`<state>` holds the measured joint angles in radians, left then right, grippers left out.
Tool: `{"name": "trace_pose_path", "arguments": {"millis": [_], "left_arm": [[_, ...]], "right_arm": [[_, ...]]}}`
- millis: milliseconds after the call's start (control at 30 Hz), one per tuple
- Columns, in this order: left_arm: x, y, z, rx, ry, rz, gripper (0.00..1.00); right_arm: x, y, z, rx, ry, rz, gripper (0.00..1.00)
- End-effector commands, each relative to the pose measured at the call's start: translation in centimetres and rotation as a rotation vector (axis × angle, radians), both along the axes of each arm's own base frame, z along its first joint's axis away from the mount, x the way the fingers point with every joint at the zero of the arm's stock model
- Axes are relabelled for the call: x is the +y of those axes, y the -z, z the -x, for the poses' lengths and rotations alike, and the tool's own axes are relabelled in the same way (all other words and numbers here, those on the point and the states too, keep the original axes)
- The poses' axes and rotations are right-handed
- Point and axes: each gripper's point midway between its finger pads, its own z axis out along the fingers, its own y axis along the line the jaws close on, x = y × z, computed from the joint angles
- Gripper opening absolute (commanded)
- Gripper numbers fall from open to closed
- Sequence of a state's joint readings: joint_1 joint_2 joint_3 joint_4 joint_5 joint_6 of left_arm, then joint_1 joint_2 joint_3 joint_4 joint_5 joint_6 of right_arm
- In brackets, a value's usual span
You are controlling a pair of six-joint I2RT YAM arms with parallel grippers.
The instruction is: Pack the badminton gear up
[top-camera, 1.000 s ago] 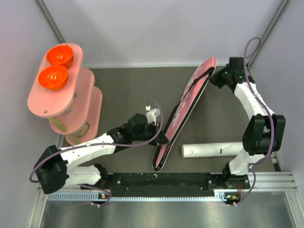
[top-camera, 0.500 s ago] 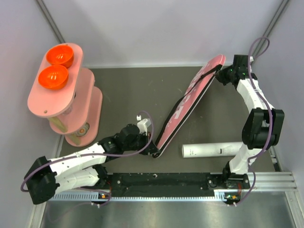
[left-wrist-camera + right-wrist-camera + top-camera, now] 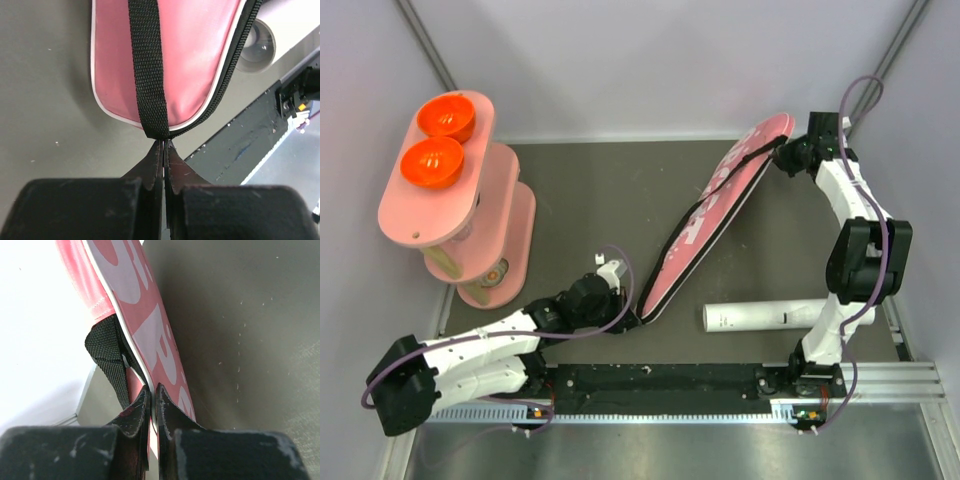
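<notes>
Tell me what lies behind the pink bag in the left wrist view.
The white tube: its round end peeks past the pink bag at the zipper edge, which covers part of it. Anything else behind the bag is hidden.

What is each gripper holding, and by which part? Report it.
Both hold the pink bag: left gripper pinches its near end at the black strap, right gripper pinches its far end's edge.
</notes>
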<state>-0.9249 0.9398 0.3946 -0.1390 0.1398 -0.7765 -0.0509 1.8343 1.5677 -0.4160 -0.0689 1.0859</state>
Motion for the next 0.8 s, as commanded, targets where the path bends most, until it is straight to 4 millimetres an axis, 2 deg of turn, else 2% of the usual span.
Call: {"name": "trace_pose_path", "arguments": {"millis": [0,133,233,300,333,367,400,433,467,533,567,633,667,700,767], "left_arm": [[2.5,2.9,0.2,0.042,-0.067,-0.142,0.00],[2.8,3.5,-0.5,0.046,-0.106,-0.176,0.00],[2.8,3.2,-0.7,0.045,-0.114,-0.181,0.00],[2.5,2.2,-1.0,0.020,-0.114,-0.152,0.01],[2.7,1.8,-1.8,-0.008,-0.146,-0.152,0.08],[2.7,1.3,-2.3,-0.030,-0.164,-0.140,0.09],[2.7,0.6,-2.9,-0.048,-0.185,-0.116,0.10],[2.6,0.3,-3.2,-0.057,-0.196,-0.106,0.10],[2.5,0.0,-3.6,-0.061,-0.201,-0.090,0.11],[2.5,-0.3,-4.8,-0.068,-0.220,-0.072,0.11],[2.4,-0.5,-5.2,-0.062,-0.221,-0.065,0.11],[2.9,0.0,-6.7,-0.037,-0.235,-0.063,0.11],[3.1,-0.2,-7.4,-0.036,-0.248,-0.061,0.11],[3.6,0.3,-8.2,-0.021,-0.263,-0.070,0.10],[3.7,-0.4,-9.9,-0.036,-0.287,-0.059,0.10]], "right_arm": [[-2.4,-4.4,-2.7,-0.144,0.071,0.027,0.00],[-2.1,-4.3,-2.7,-0.141,0.050,0.033,0.00],[-1.8,-4.4,-2.4,-0.145,0.023,0.037,0.00],[-1.5,-4.8,-2.0,-0.157,-0.010,0.054,0.00],[-1.3,-5.0,-1.9,-0.171,-0.028,0.057,0.00],[-1.3,-4.3,-1.5,-0.161,-0.037,0.065,0.00],[-1.4,-5.0,-0.9,-0.180,-0.043,0.080,0.00],[-1.3,-5.0,-0.6,-0.189,-0.055,0.079,0.00],[-1.1,-4.1,-0.1,-0.193,-0.064,0.076,0.00],[-1.3,-4.4,1.1,-0.204,-0.064,0.085,0.00],[-1.6,-3.0,1.9,-0.178,-0.056,0.089,0.00],[-2.2,-3.1,2.9,-0.189,-0.036,0.125,0.00],[-2.4,-1.7,3.6,-0.166,-0.030,0.133,0.00],[-2.9,-1.2,3.9,-0.157,-0.023,0.142,0.00],[-3.1,0.4,4.7,-0.120,-0.029,0.132,0.00]]}}
